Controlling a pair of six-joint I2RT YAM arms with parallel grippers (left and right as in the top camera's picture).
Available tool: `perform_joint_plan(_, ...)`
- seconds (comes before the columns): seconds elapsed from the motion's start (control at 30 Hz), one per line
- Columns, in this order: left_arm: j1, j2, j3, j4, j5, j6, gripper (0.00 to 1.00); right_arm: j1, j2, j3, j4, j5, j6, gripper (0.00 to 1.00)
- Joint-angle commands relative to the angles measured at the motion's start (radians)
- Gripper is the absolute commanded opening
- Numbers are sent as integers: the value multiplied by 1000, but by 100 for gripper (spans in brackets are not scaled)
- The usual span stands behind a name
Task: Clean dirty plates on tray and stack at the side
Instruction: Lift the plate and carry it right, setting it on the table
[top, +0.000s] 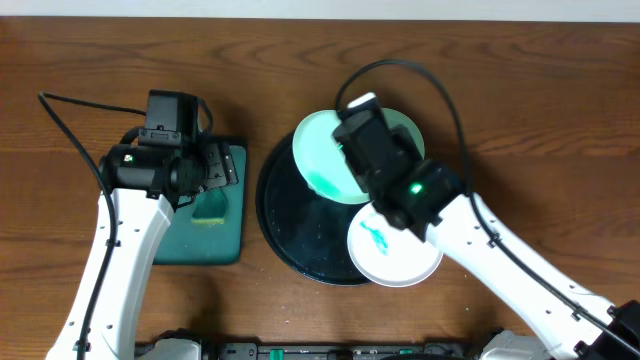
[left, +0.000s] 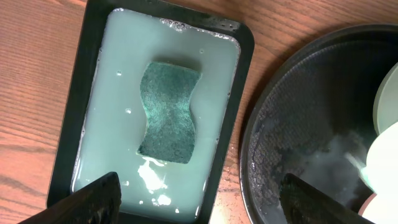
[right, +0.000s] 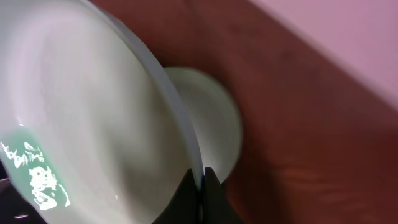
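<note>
Held plate: a pale mint-green plate (top: 315, 150) sits over the far rim of the black tray (top: 290, 235), mid-table. I see a teal smear on the side of its face nearer me.
Second mint plate: another mint-green plate (right: 214, 121) lies just to the right of the held one. I cannot tell whether the two touch.
White plate: the white plate (top: 400, 255) overlaps the tray's rim on the side toward the right and near edges. It has a small teal mark near its middle.
Right gripper: my right gripper (right: 202, 177) has its fingers (right: 186, 194) drawn narrow, pinching the held plate's rim between them.
Left gripper: my left gripper (left: 200, 186) hangs above the far end of the green tray. Its fingers (left: 99, 199) are spread wide and grip nothing.
Green tray: the dark green rectangular tray (left: 68, 124) lies beside the black tray, toward the table's left edge, and is filled with pale sudsy liquid.
Sponge: a green sponge (left: 169, 112) rests in that liquid, near the middle.
Table: brown wood grain (top: 80, 50).
</note>
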Motion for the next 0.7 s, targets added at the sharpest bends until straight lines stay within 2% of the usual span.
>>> perform_joint_plan(0.0, -2, -10, 3, 1, -5, -9, 82, 94, -3, 19, 30, 282, -163, 1)
perform_joint_plan(0.33, -2, -10, 3, 2, -5, -9, 82, 333, 13, 19, 85, 673, -404, 1)
perform_joint_plan(0.43, -2, -10, 3, 1, -5, -9, 82, 419, 31, 19, 87, 844, -529, 1)
perform_joint_plan(0.67, -2, -10, 3, 1, -5, -9, 82, 500, 37, 19, 94, 938, -605, 1)
